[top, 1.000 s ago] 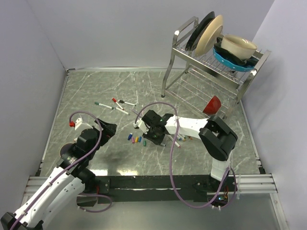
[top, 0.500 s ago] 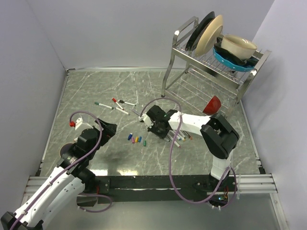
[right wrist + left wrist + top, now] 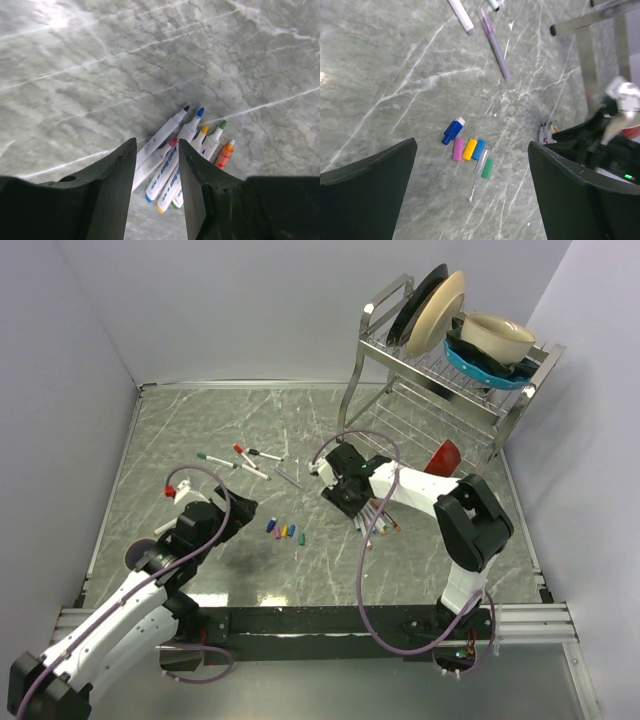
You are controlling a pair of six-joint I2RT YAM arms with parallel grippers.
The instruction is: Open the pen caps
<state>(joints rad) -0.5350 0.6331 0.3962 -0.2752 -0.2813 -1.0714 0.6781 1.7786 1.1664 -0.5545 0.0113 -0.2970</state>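
- Nearest you, by the near left corner of the worktop (image 3: 200, 410): left gripper (image 3: 471, 145) hangs with its jaws spread as wide as they go, nothing between them. It looks at a slant towards the loose caps, probably parked out of the way while the other arm works.
- Just beyond it, about mid-worktop: the pulled pen caps (image 3: 285, 531) lie in a short tidy row, side by side. The left wrist view gives dark blue, pink, orange, blue and green. Grouping them here keeps finished caps apart from the pens awaiting work.
- Right of that row: a bundle of uncapped pens (image 3: 185, 150) lies fanned, with black, blue, yellow, green and orange tips bare. This reads as the done pile.
- Right gripper (image 3: 156, 145) hovers over the far end of that bundle. Its jaws are parted by a narrow gap and hold nothing; the pens show through the gap on the stone beneath. My read is that it has just let go here, though you cannot confirm that from these views.
- Farther, left of the right gripper: one grey-lilac pen (image 3: 290, 477) lies alone. I cannot tell if it is capped.
- Farther again, toward the far left: capped pens (image 3: 240, 458) with green, red and black ends still on. These look like your next targets.
- Far right corner: dish rack (image 3: 440, 390), with a red bowl (image 3: 443, 457) at its foot.
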